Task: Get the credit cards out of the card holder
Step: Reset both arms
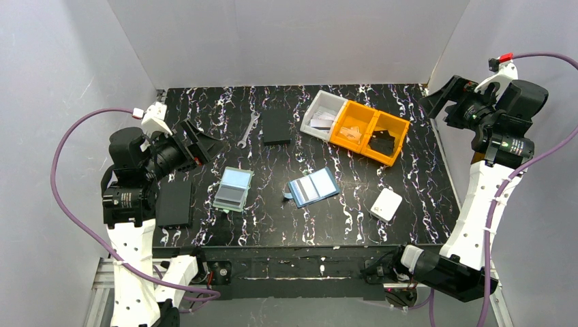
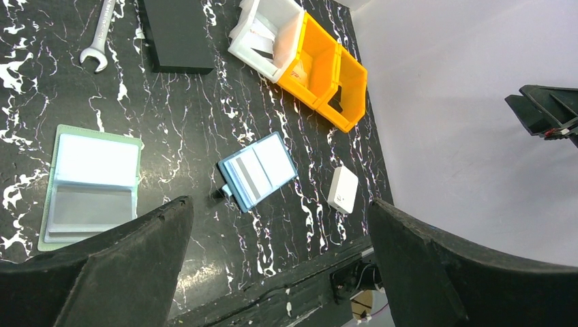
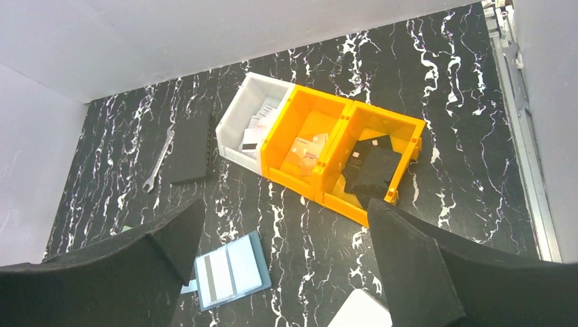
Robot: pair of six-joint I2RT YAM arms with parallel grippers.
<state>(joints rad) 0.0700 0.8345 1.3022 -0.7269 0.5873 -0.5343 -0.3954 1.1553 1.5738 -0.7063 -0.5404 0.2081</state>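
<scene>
Status: pre-grasp, nothing touched yet. Left gripper (image 1: 203, 144) hovers well left of the card holder (image 1: 313, 186), jaws spread wide, nothing in them. Green-edged booklet (image 1: 233, 189) lies flat just left of the card holder, not touching it. Card holder lies open and face up, roughly midway between the two arms. Credit cards (image 2: 253, 174) look to sit in its clear pockets; one pale panel shows a dark stripe. White rounded box (image 1: 386, 204) sits near the card holder's right, orange bins (image 1: 371, 133) behind and right of it. Right gripper (image 1: 442, 101) hangs high, well right of and behind the card holder, fingers released, empty too.

Next, my read: one arm pins the card holder's cover, the other drops to pinch a card edge at the pocket mouth and slides it out. Thin and flat, so little margin.

Unclear: card count, which way the pockets open, whether the green booklet holds cards. In the right wrist view a finger covers the card holder's left corner.
</scene>
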